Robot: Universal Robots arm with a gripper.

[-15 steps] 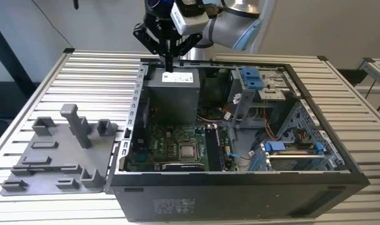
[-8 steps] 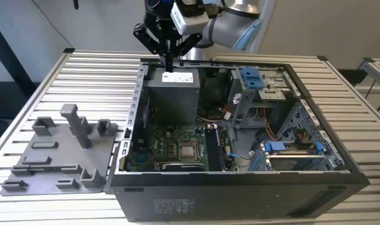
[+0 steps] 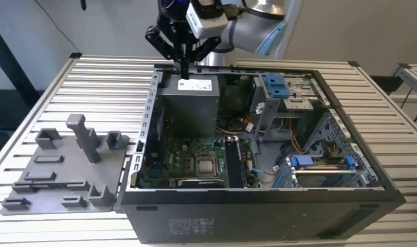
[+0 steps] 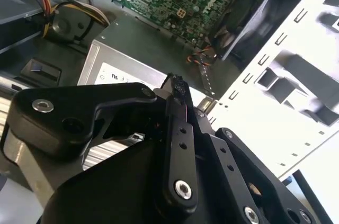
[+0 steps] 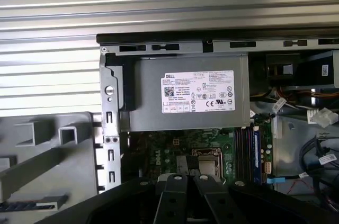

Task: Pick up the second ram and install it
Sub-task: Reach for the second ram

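Exterior view: second ram stands dark and thin (edge-up).

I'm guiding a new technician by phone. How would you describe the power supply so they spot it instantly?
Find the open black computer case on the slatted metal table. Inside, at the end below the gripper, sits the power supply: a plain grey metal box with a white label on top, unlike the green motherboard beside it.
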